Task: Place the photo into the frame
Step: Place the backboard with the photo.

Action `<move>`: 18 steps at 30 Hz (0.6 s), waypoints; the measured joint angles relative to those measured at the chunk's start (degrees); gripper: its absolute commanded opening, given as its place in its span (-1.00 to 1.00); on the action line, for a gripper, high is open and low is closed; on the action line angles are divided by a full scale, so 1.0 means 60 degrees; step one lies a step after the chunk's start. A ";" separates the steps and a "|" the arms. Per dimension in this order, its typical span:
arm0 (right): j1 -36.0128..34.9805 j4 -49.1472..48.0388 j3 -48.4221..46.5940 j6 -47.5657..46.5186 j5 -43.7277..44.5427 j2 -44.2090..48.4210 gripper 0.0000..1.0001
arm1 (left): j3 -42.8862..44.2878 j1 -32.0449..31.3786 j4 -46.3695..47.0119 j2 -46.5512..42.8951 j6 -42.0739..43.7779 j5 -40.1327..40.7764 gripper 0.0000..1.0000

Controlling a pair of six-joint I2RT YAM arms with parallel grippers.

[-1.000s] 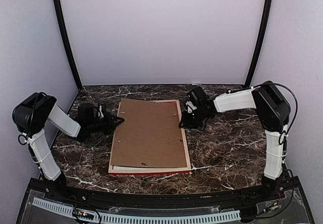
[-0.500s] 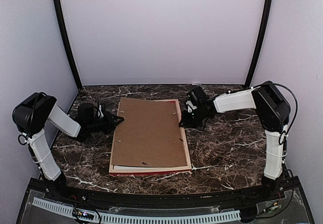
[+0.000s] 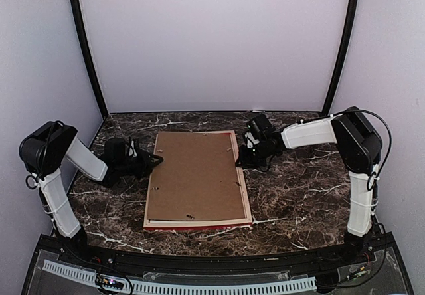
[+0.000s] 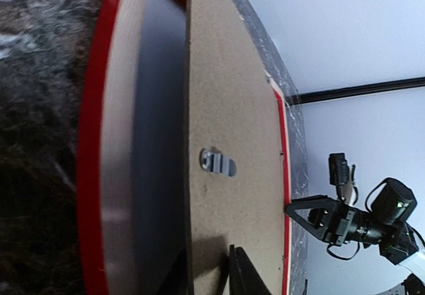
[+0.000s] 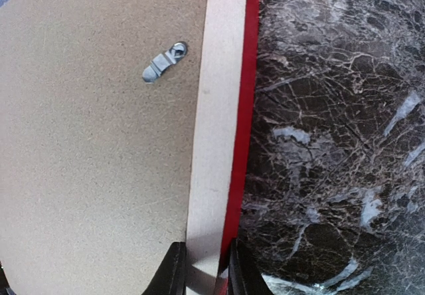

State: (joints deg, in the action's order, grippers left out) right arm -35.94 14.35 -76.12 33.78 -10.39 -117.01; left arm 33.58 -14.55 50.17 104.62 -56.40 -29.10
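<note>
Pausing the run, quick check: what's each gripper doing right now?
Left gripper: straddles the backing board edge; grip cannot be told.
Right gripper: closed on the frame.

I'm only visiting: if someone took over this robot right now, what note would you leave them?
Left gripper: fingers either side of the left edge of the backing board; grip unclear.
Right gripper: shut on the right rail of the frame.
The frame lies face down on the table, board on it, left edge slightly raised.
The photo is not in view; whether it is inside is unknown.
Left to do: check photo, seat board, turn the clips.
</note>
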 measured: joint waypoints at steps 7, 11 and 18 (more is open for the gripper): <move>0.0000 -0.0007 0.0004 0.0033 0.0007 0.0000 -0.66 | 0.0455 -0.0084 -0.0601 0.0182 0.0576 0.0197 0.09; 0.0000 -0.0011 0.0004 0.0033 0.0007 0.0004 -0.65 | 0.0841 -0.0164 -0.1198 0.0160 0.0951 0.0153 0.12; 0.0022 -0.0011 0.0004 0.0033 0.0018 0.0000 -0.62 | 0.1333 -0.0302 -0.2157 0.0142 0.1534 0.0178 0.15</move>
State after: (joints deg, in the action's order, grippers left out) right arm -35.81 14.28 -76.09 33.98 -10.28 -117.01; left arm 41.58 -16.36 37.23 105.47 -47.20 -28.03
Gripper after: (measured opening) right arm 0.187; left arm 0.561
